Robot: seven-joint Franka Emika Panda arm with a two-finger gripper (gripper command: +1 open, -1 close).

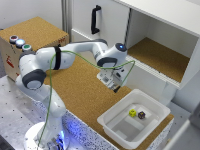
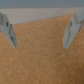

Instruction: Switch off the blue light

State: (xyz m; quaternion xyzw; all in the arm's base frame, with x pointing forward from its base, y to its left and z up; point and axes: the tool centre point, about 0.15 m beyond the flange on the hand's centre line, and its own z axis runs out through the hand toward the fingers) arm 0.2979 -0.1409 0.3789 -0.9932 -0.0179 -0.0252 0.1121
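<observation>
The blue light (image 1: 20, 43) is a small round button with a pale blue cap. It sits in the middle of a row of three on top of a cork-topped box (image 1: 42, 30) at the exterior view's left. A dark red button (image 1: 13, 38) and a green button (image 1: 26, 48) flank it. My gripper (image 1: 116, 87) hangs far from them, over the cork table (image 1: 80, 90) near the white bin. In the wrist view the gripper (image 2: 39, 45) is open, with only bare cork between its fingers (image 2: 70, 31).
A white bin (image 1: 111, 125) at the table's near right corner holds a yellow die (image 1: 132, 113) and a dark die (image 1: 142, 115). A white cabinet with a cork shelf (image 1: 160, 57) stands behind it, beside a door with a black handle (image 1: 95, 20).
</observation>
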